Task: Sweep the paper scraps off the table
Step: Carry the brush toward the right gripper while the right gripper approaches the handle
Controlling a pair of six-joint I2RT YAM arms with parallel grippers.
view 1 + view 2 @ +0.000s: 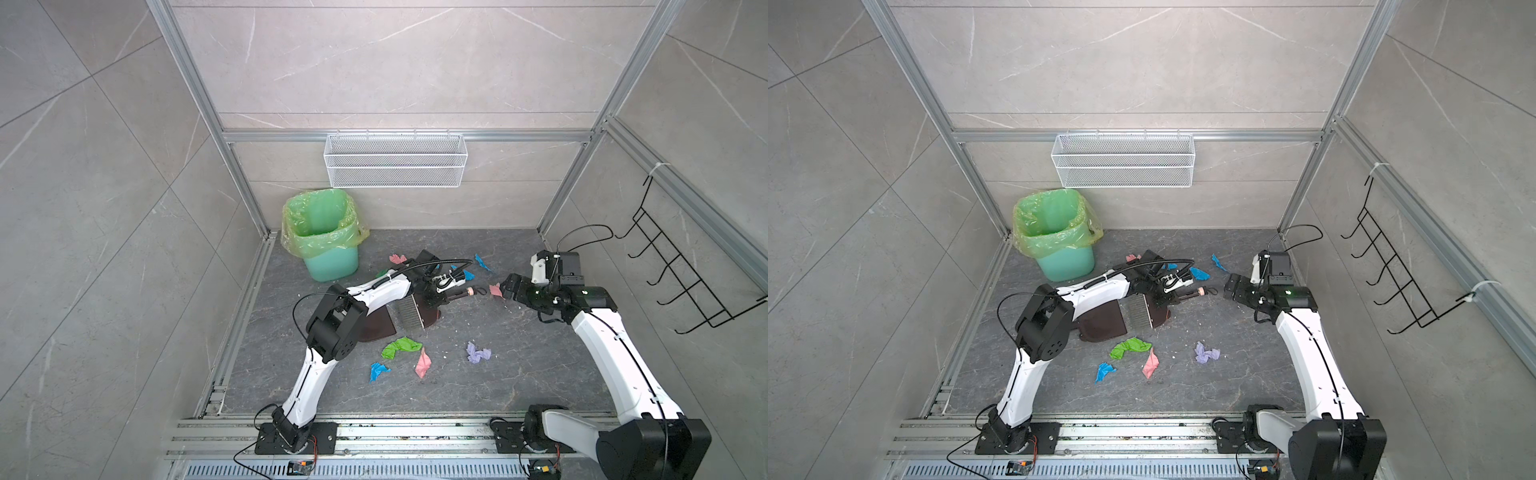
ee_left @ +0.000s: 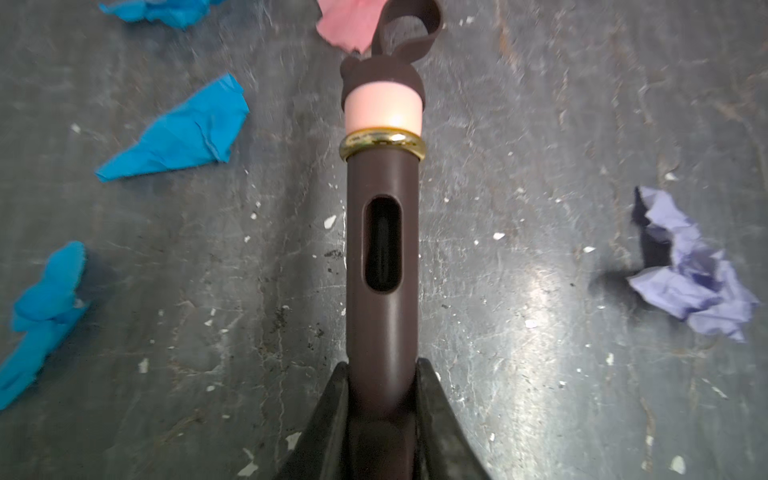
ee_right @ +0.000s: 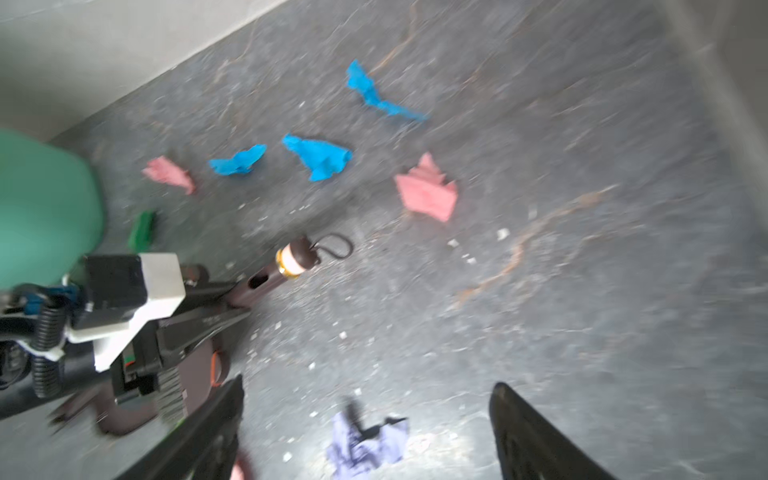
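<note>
The left gripper (image 2: 381, 376) is clenched on the brown handle (image 2: 381, 187). At its 3 o'clock in both top views, the right gripper (image 3: 369, 384) hangs released, jaws spread wide. Around them the paper scraps (image 1: 401, 347) litter the surface (image 1: 498, 386), clustered at 12 and 6 o'clock of the handle.

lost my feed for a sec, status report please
Left hand shut on brush handle. Right hand open, empty, near a pink scrap. Paper scraps scattered across the table. Dustpan down by the brush head.
</note>
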